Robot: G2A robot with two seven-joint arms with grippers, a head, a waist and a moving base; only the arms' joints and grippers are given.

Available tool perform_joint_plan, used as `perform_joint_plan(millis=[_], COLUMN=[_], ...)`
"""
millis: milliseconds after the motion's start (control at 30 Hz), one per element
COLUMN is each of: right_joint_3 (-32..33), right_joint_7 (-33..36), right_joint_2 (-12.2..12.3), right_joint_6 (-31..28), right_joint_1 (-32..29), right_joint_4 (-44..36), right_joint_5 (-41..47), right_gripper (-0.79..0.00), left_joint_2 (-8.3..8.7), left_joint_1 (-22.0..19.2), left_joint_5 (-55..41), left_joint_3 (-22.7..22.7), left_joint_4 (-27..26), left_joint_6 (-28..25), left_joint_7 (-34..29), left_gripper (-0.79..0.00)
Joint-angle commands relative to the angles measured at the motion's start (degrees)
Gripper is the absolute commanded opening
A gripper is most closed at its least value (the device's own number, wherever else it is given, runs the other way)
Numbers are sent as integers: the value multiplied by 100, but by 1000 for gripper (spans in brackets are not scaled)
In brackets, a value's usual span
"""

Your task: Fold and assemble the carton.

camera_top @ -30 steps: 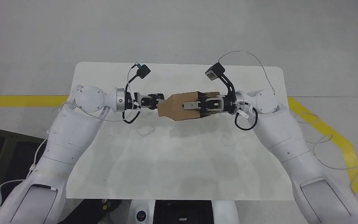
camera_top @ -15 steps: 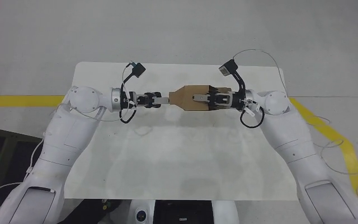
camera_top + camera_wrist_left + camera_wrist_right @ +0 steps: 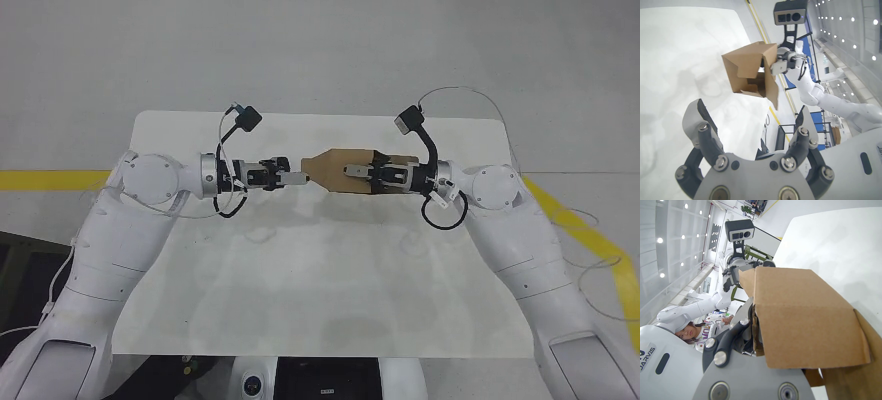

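From above, the carton is held over the white table, the right gripper clamped on its wall and the left gripper just off its tapered end. The left wrist view shows the left fingers spread wide and empty, the carton's open end facing them, apart. The right wrist view has the carton pressed close against its gripper.
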Motion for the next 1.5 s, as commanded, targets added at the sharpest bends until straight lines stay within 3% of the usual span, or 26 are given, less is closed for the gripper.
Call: perform_joint_plan(millis=[0,667,933,1467], right_joint_3=[9,-76,-275,-503], right_joint_7=[26,343,507,643], right_joint_2=[4,-39,-140,-286], right_joint_6=[6,-185,-416,-599], right_joint_1=[-15,-19,126,365], right_joint_4=[-41,-159,30,294], right_joint_5=[1,397,801,1060], right_gripper=[-785,-785,-785,-785], left_joint_2=[-9,-56,-84,-204], left_joint_1=[-6,-81,-75,-231], left_joint_5=[273,494,156,-581], left_joint_3=[41,223,306,509], left_joint_4=[45,269,279,793], left_joint_6=[122,234,8,-326], left_joint_7=[250,401,169,48], left_gripper=[0,0,0,0])
